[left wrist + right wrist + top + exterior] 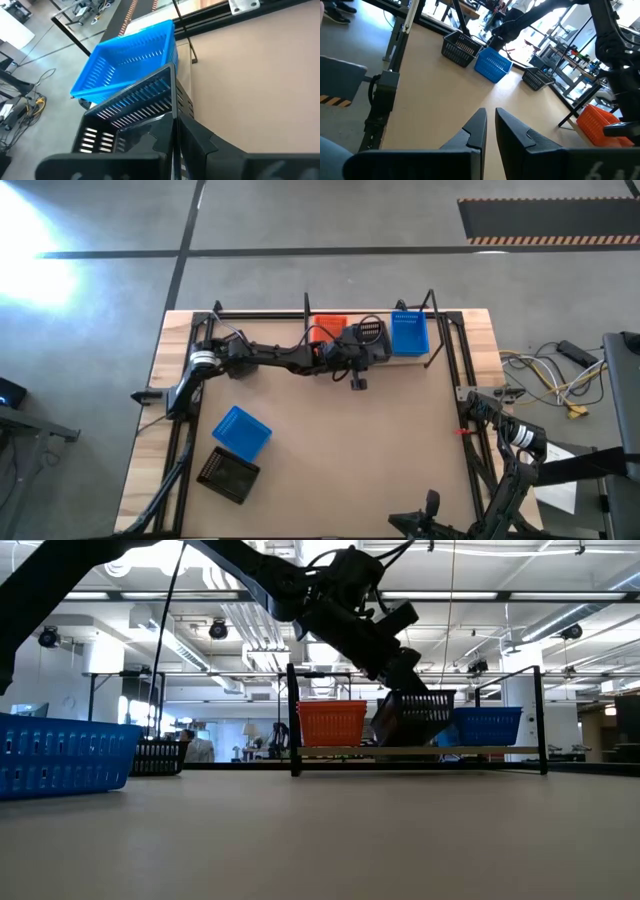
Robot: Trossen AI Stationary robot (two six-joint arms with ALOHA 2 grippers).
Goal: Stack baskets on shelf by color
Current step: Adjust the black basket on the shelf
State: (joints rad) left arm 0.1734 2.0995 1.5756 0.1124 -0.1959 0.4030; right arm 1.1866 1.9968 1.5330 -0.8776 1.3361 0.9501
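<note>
My left arm reaches across the table to the shelf (440, 345) at the far edge. My left gripper (362, 352) is shut on a black basket (415, 715), held tilted between an orange basket (332, 723) and a blue basket (488, 725) that stand on the shelf board. The left wrist view shows the black basket (135, 110) right in front of that blue basket (127, 62). My right gripper (490, 120) waits at the table's near right corner, shut, touching nothing. My left gripper pinches one side wall of the black basket at its rim (172, 100), with one finger (155, 142) inside the basket and the other outside. It comes slanting down from the table's left. The basket hangs tilted over the shelf board; whether its low corner (385, 740) touches the board, I cannot tell.
A second blue basket (241, 430) and a second black basket (228, 473) sit on the table's near left part. Thin black upright frames (293, 720) stand at the shelf's ends. The middle and right of the tabletop (380, 450) lie bare.
</note>
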